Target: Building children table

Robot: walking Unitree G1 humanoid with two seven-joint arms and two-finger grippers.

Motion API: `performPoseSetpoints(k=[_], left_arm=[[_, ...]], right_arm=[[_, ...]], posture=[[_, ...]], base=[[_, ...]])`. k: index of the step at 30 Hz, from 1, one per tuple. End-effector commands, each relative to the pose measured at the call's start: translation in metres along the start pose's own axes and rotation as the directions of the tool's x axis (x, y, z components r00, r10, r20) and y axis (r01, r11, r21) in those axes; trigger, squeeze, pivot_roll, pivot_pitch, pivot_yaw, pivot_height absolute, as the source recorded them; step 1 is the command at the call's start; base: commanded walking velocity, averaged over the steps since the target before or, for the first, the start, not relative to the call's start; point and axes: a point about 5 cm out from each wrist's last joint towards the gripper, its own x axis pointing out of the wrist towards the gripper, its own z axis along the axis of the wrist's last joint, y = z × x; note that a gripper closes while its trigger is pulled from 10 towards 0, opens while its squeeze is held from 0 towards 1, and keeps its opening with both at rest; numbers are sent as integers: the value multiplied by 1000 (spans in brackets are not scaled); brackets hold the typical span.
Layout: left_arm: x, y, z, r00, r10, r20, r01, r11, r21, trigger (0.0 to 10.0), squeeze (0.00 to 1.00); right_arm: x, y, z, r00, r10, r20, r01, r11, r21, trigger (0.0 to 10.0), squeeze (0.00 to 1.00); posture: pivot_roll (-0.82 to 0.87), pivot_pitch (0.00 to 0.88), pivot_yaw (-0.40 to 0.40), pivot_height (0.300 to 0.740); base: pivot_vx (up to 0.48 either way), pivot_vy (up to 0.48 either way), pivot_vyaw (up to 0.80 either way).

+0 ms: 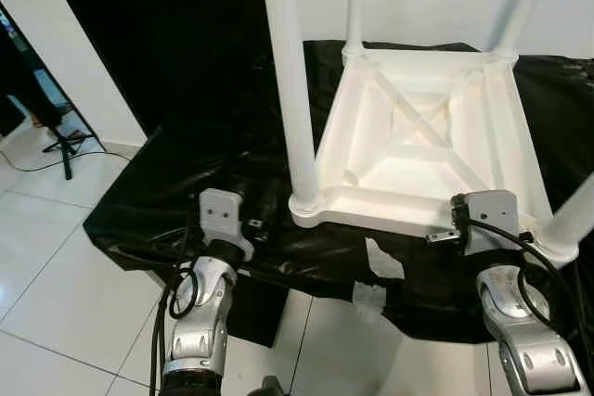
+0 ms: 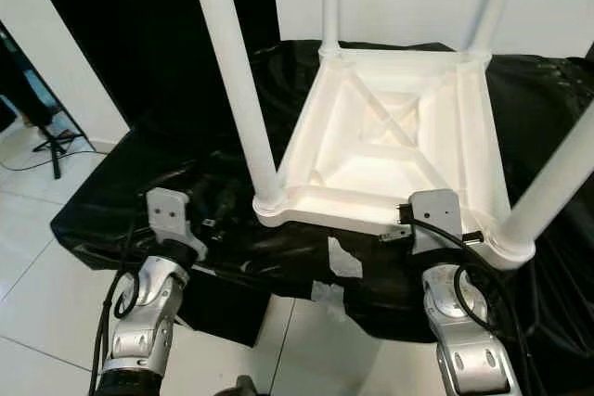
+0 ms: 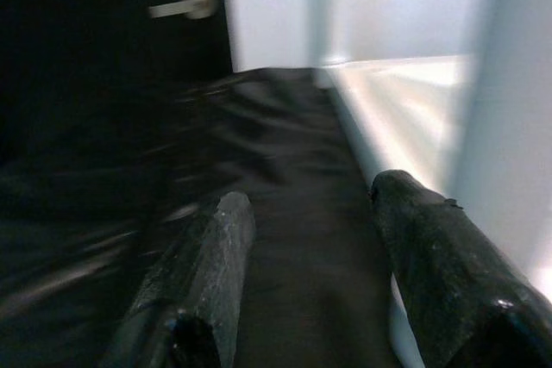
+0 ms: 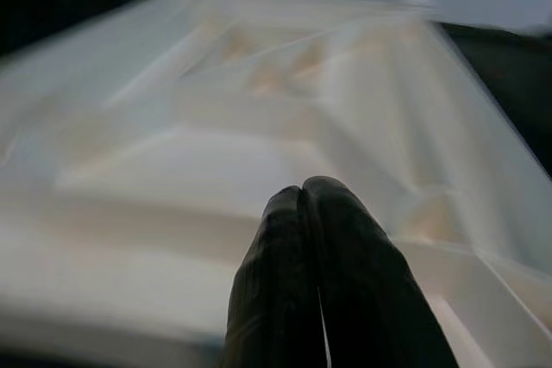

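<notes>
Children's table: it lies inverted on the black-covered tabletop, underside ribs facing up, with four white legs standing in its corner sockets. It occupies the right half of the tabletop, its near rim close to the front edge.

Your left gripper sits over the black cover just beside the near-left leg, fingers spread wide and holding nothing. Your right gripper is at the near rim toward the near-right corner, fingers pressed together with nothing between them, pointing across the ribbed underside.

All four legs appear fitted, so the step in hand is probably checking seating or preparing to turn the table over. Confirm that each leg stands straight in its socket. Before any lift, open the right fingers and take the rim squarely. Bring the left fingers around the leg near its base, not high up. Move both arms together; the glossy cover may let the frame slide.
</notes>
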Motion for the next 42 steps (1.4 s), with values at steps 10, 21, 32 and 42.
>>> performPoseSetpoints(k=[10,21,32,42], left_arm=[[1,-17,-7,1000,3,-24,-3,1000,-1,10000,0],[-13,-21,-15,993,-106,-42,110,989,103,10000,0],[-16,-23,-12,998,-68,-16,69,992,105,10000,1000],[-11,-33,-11,996,-91,-10,91,994,65,10000,110]], right_arm=[[-4,-3,3,992,14,125,-16,1000,14,10000,0],[-13,-11,-1,984,108,143,-100,993,-63,10000,0],[-15,-1,-2,982,96,164,-93,995,-23,10000,1000],[-4,1,1,975,153,162,-139,985,-98,10000,0]], posture=[[111,0,86,740],[117,0,86,740],[133,0,88,740],[135,0,84,740]], base=[[0,0,0],[0,0,0],[0,0,0],[0,0,0]])
